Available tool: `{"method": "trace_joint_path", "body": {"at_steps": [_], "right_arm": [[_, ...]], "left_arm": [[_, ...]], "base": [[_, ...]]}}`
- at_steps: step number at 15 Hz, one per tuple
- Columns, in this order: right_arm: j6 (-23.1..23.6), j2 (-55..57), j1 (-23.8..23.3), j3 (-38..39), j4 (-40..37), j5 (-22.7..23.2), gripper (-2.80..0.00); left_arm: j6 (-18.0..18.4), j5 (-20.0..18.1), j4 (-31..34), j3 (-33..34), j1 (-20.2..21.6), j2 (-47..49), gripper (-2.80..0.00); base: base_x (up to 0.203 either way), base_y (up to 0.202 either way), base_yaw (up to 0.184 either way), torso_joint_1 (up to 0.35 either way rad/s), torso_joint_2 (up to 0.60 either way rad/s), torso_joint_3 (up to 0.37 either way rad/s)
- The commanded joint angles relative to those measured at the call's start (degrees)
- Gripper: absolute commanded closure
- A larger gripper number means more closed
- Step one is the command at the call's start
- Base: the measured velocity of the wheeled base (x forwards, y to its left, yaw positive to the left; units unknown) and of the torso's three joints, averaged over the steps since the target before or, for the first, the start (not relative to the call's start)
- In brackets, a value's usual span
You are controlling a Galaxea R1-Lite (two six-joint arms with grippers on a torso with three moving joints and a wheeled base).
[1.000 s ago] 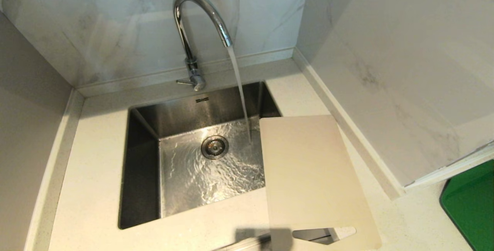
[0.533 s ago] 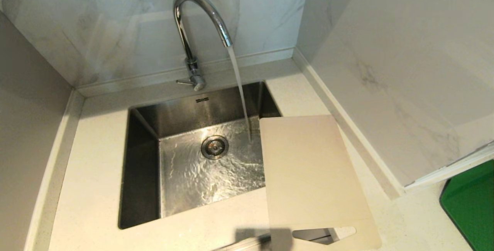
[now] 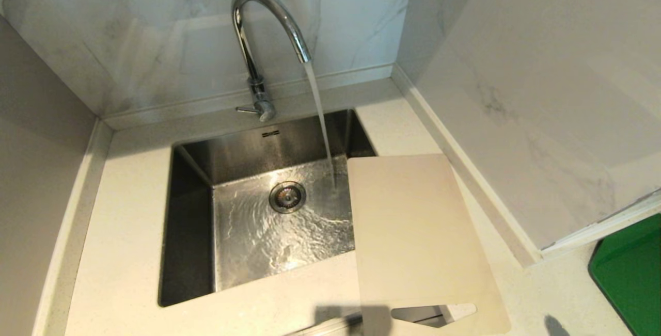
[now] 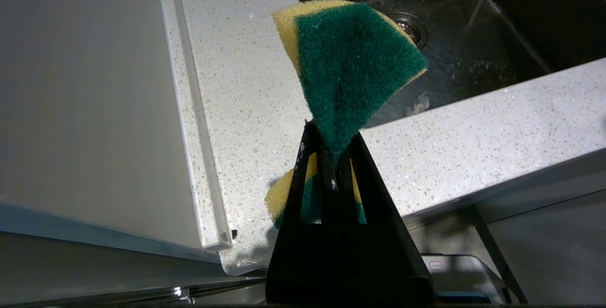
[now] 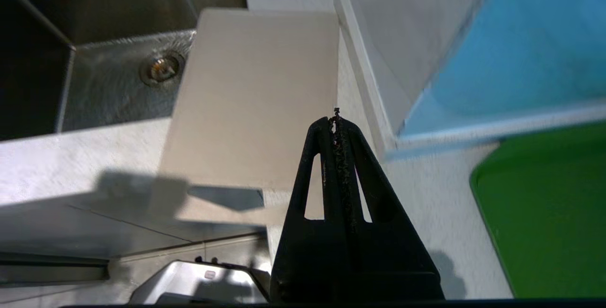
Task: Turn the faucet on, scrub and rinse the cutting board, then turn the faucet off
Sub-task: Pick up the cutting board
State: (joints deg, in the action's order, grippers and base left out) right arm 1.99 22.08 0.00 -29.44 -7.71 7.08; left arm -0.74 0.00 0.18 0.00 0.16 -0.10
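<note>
The chrome faucet (image 3: pixel 258 42) is running; its stream falls into the sink just left of the cutting board. Its thin lever (image 3: pixel 247 110) sticks out to the left. The beige cutting board (image 3: pixel 418 238) lies flat on the counter right of the sink, overhanging the basin and the counter's front edge, slot handle (image 3: pixel 434 313) nearest me. My right gripper (image 5: pixel 335 119) is shut and empty, hovering over the board's (image 5: pixel 255 95) near right corner. My left gripper (image 4: pixel 334 133) is shut on a green and yellow sponge (image 4: pixel 350 62), well above the counter, left of the sink. Neither gripper shows in the head view.
The steel sink (image 3: pixel 188 253) has water swirling round its drain (image 3: pixel 287 196). Marble walls close the corner behind and to the right. A bright green flat object (image 3: pixel 627 274) lies on the counter at far right. Pale speckled counter (image 3: pixel 124 243) runs left of the sink.
A small dark shadow has appeared on the counter at the bottom edge, right of the board. The board, the faucet and the running water are as before.
</note>
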Motion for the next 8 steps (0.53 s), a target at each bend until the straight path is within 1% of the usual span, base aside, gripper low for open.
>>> {"method": "trace_joint_path", "body": {"at_steps": [1, 4, 5, 8], "right_arm": [[0.20, 12.52, 0.02, -7.37, -0.31, 1.05, 0.00], [2.70, 22.23, 0.18, -10.02, -0.51, 4.70, 0.00], [3.39, 24.86, 0.91, -10.36, -0.50, 6.17, 0.00], [4.29, 31.08, 6.85, -10.39, -0.47, 7.19, 0.00]], "left_arm": [[-0.05, 0.00, -0.01, 0.15, 0.02, 0.10, 0.00], [-0.15, 0.00, 0.00, 0.09, 0.02, 0.10, 0.00], [-0.22, 0.00, -0.01, 0.15, 0.02, 0.02, 0.00], [-0.22, 0.00, -0.01, 0.09, 0.02, 0.10, 0.00]], "base": [[0.000, 0.000, 0.000, 0.000, 0.00, 0.000], [0.000, 0.000, 0.000, 0.000, 0.00, 0.000], [0.000, 0.000, 0.000, 0.000, 0.00, 0.000], [0.000, 0.000, 0.000, 0.000, 0.00, 0.000]]}}
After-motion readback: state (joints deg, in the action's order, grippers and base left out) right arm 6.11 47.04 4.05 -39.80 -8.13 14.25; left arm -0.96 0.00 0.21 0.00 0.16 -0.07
